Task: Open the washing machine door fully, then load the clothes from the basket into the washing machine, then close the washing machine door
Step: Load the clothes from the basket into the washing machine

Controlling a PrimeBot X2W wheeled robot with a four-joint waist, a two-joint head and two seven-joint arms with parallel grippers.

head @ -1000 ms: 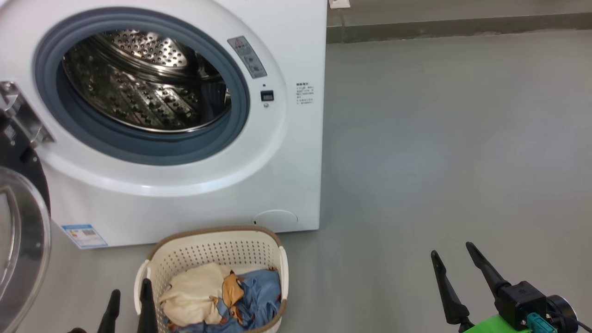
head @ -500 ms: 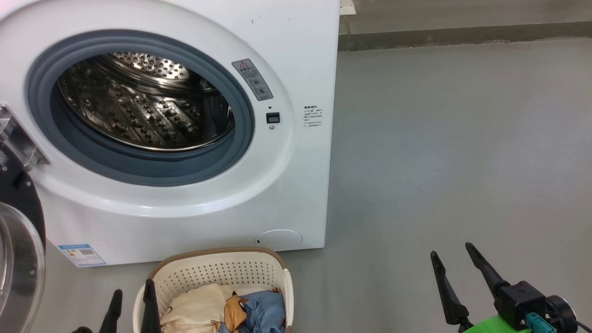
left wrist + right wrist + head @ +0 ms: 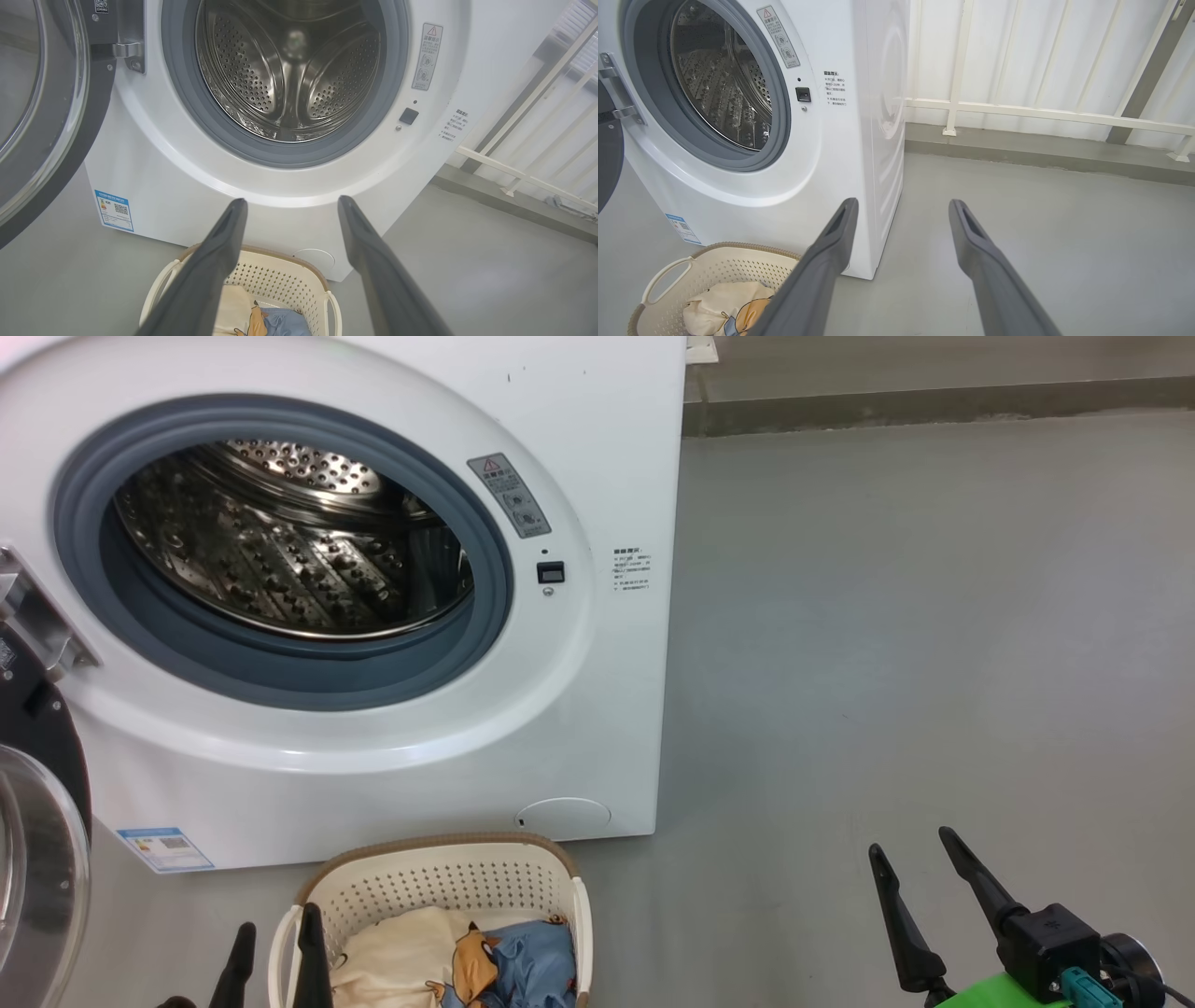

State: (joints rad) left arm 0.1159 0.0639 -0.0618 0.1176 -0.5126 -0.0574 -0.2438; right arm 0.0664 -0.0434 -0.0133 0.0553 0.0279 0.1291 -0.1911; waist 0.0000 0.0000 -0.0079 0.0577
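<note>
OK, both arms low, nothing gripped.

- Left gripper [image 3: 279, 915]: 2 long dark fingers spread wide, empty. They rise from the bottom edge of the head view and point up toward the machine. The inner finger overlaps the left handle of the small cream perforated plastic basket [image 3: 439, 887]; can't tell if it touches. The left wrist view looks straight at the drum mouth, fingers framing the basket's far rim.
- Right gripper [image 3: 910, 837]: fingers spread wide, empty, tilted slightly left. It hovers over bare grey floor [image 3: 887, 663], well apart from machine and basket.
- Big white boxy front-loading washing machine [image 3: 607, 448]: the perforated steel drum [image 3: 280, 551] is exposed inside the grey-blue rubber gasket [image 3: 308, 677]. No fabric shows in the drum.
- Round glossy black door with bulging clear glass window [image 3: 42, 821]: swung out on its hinge at the far left.
- Clothes [image 3: 467, 961]: 1 cream garment and 1 light blue with orange-brown print, bunched together in the basket. The basket sits on the floor just in front of the machine.
</note>
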